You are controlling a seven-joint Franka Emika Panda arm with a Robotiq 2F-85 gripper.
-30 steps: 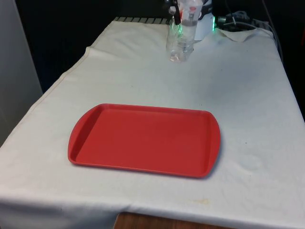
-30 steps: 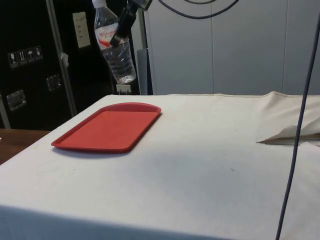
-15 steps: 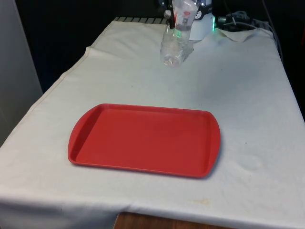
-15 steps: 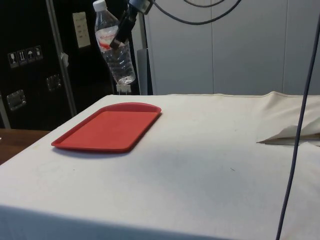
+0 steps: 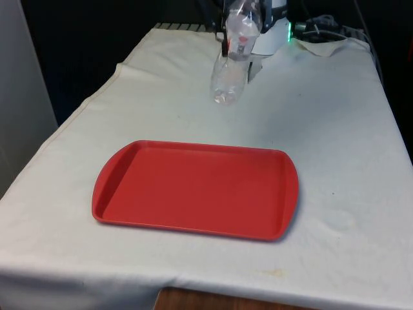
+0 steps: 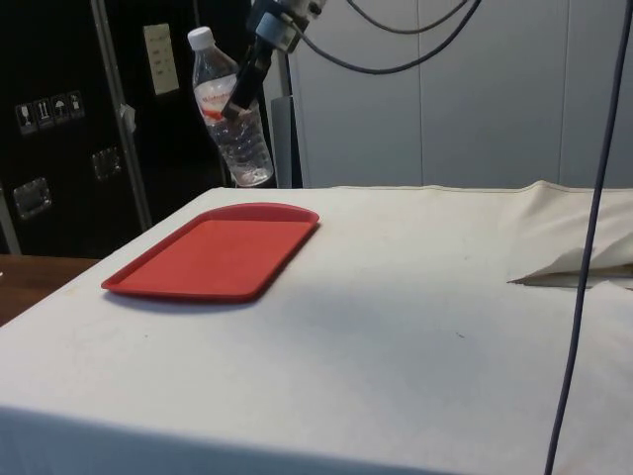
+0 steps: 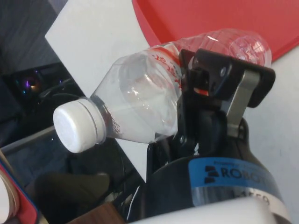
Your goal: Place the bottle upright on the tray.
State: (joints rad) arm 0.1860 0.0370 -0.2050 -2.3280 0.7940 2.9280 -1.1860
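Note:
A clear plastic bottle with a white cap and a red label hangs tilted in the air, high over the table's far end. My gripper is shut on the bottle around its label. From the side, the gripper holds it above the far edge of the red tray, cap up and leaning away. The tray lies flat and bare on the white cloth. Up close, a black finger presses the bottle at the label, and the tray lies below.
Crumpled white cloth and cables lie at the far end on the front view's right. A cable hangs down in the side view. Dark cabinets stand behind the tray.
The gripper has carried the bottle lower and toward the tray, drifting to the front view's left. The bottle's tilt has grown slightly.

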